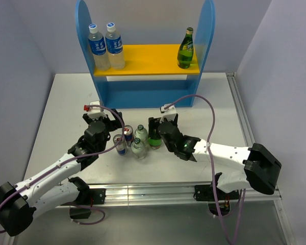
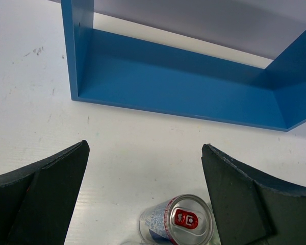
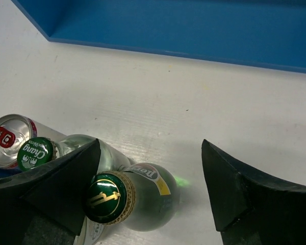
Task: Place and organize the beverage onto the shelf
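Observation:
The blue shelf (image 1: 145, 92) stands at the back with one green bottle (image 1: 185, 48) on the right of its yellow board. On the table stand two cans (image 1: 124, 139), two small clear bottles (image 1: 139, 141) and a second green bottle (image 1: 154, 138). My left gripper (image 1: 117, 124) is open and empty, just left of the cans. In the left wrist view (image 2: 145, 153) a can (image 2: 181, 224) stands near the right finger. My right gripper (image 1: 162, 122) is open. In the right wrist view (image 3: 150, 148) the green bottle (image 3: 143, 196) stands between the fingers, against the left one.
Two taller clear bottles with blue labels (image 1: 106, 46) stand at the left of the yellow board. The shelf's lower bay (image 2: 183, 81) lies open ahead of both grippers. A clear bottle with a green cap (image 3: 35, 152) and a can (image 3: 5, 140) crowd the green bottle's left side.

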Controlling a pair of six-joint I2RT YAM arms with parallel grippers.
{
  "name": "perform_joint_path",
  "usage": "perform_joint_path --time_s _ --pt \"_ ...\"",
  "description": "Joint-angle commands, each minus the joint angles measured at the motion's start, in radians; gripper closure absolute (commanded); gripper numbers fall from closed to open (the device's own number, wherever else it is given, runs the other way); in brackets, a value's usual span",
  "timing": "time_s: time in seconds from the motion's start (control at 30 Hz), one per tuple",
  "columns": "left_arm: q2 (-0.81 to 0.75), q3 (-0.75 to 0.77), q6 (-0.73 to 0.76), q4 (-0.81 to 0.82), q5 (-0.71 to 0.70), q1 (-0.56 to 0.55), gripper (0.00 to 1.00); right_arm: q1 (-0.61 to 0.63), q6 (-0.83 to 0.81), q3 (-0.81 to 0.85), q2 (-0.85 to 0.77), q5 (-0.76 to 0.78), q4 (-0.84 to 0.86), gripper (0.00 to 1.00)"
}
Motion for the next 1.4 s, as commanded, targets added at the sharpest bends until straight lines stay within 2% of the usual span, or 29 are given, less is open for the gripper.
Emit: perform_joint_path --time_s 0.0,0.07,0.1,0.23,0.27,0.3,0.37,0.4,0.43,0.63,0.8,0.93,1.1,1.37 --pt "0.002 0.029 -0.007 0.007 -0.010 0.002 0.01 0.005 0.036 0.042 0.023 0.012 0.063 0.15" --pt "0.001 0.029 -0.007 0.009 -0.009 0.000 0.01 0.005 0.035 0.038 0.033 0.018 0.073 0.19" --pt "0.001 0.027 -0.009 0.009 -0.008 0.002 0.01 0.005 0.035 0.035 0.036 0.020 0.075 0.28" --pt "-0.001 0.030 -0.010 0.004 -0.008 0.002 0.01 0.005 0.029 0.042 0.060 0.040 0.066 0.45" --pt "-0.002 0.032 -0.009 0.003 -0.010 0.000 0.01 0.005 0.029 0.044 0.066 0.037 0.066 0.52" --pt "-0.002 0.032 -0.009 0.001 -0.010 0.002 0.01 0.005 0.026 0.045 0.068 0.037 0.066 0.66" --pt "-0.007 0.032 -0.009 0.001 -0.010 0.000 0.01 0.005 0.026 0.056 0.074 0.044 0.058 0.83" --pt "-0.010 0.030 -0.009 0.000 -0.009 0.002 0.01 0.005 0.024 0.062 0.074 0.049 0.055 0.97" --pt "-0.011 0.029 -0.009 0.003 -0.008 0.000 0.01 0.005 0.018 0.068 0.073 0.052 0.052 1.00" --pt "-0.010 0.032 -0.009 -0.002 -0.007 0.002 0.01 0.005 -0.082 0.182 0.001 0.090 0.001 1.00" --pt "-0.013 0.033 -0.009 -0.003 -0.005 0.000 0.01 -0.003 -0.184 0.386 -0.012 0.110 -0.022 1.00" --pt "-0.019 0.032 -0.007 -0.003 -0.005 0.002 0.01 -0.031 -0.304 0.550 0.037 0.115 0.003 1.00" --pt "-0.019 0.030 -0.006 -0.005 -0.005 0.002 0.01 -0.115 -0.364 0.844 0.146 0.062 -0.017 1.00" --pt "-0.021 0.030 -0.004 -0.006 -0.012 0.000 0.01 -0.267 -0.415 1.467 0.462 -0.047 -0.213 1.00"
